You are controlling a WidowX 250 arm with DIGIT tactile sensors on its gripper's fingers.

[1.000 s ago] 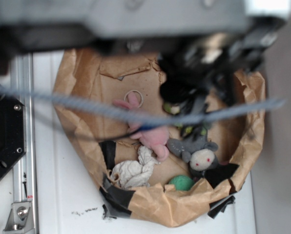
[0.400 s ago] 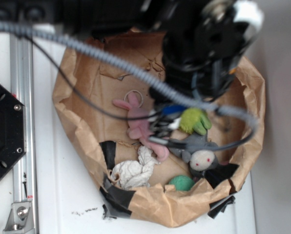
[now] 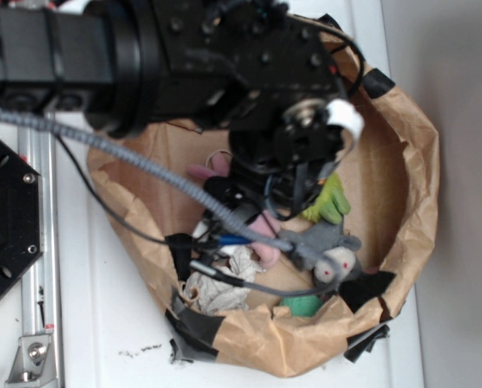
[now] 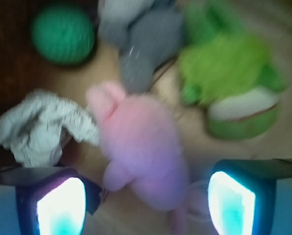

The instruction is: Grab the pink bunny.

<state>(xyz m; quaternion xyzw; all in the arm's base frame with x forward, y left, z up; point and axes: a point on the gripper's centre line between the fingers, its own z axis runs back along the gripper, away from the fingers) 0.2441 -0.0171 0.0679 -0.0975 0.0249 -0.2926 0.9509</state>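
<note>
Approach step: the gripper [image 4: 146, 203] hangs over the pink bunny [image 4: 141, 156], jaws spread wide, nothing held. In the wrist view both fingertips [image 4: 60, 205] glow at the bottom corners of the frame and the bunny's body sits between them, centre-lower frame, slightly left of middle. Contact not made as far as the blurry frame shows.

In the exterior view the bunny [image 3: 264, 230] is mostly hidden under the arm, only a pink patch and an ear showing mid-frame, inside the brown paper bag [image 3: 419, 194].

Next move, my read: straight descent, a small shift toward the left of the wrist frame to centre the body, then close across the torso.

Room is tight. The white cloth wad [image 4: 43, 127] touches or nearly touches the bunny at the left of the wrist frame (could get pinched by the left finger). The grey plush [image 4: 141, 44] lies just above the bunny's feet, the green toy [image 4: 234, 78] at upper right, near but apart, the green ball [image 4: 62, 34] upper left, well clear. The bag's walls ring everything in the exterior view, with open floor mainly at right; cables [image 3: 144, 162] drape across the left side of the bag.
</note>
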